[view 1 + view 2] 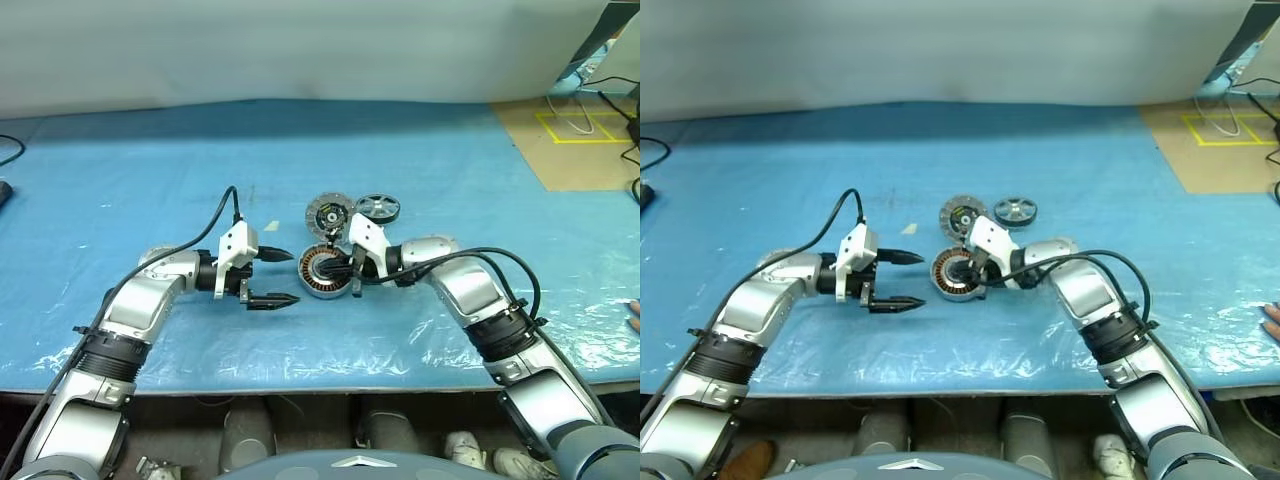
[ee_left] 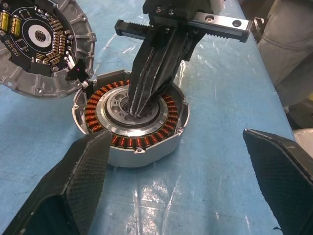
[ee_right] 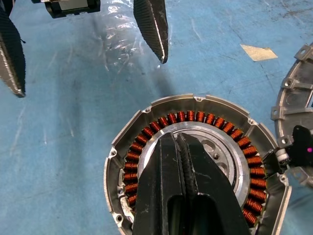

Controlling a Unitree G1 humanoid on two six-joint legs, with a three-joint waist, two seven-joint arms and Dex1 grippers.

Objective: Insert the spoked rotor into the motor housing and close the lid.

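- Head view: round silver-grey motor housing with copper windings (image 1: 322,272) on blue-covered desk (image 1: 120,190); ribbed grey lid disc (image 1: 328,214) and small spoked silver rotor (image 1: 378,208) lie just behind it.
- Left wrist: left hand (image 1: 283,277) spread wide, empty, beside the housing.
- Right wrist: right hand (image 3: 177,142) pressed together, tips over the housing's silver hub.

Matt silver metal motor housing (image 2: 131,125) with glossy copper windings (image 2: 93,110) on crinkled blue plastic sheet (image 2: 215,161).

Two head cameras are looking down over the blue table (image 1: 120,180); both wrist cameras are peering close at the motor housing (image 2: 132,122) from opposite sides, sharing it.
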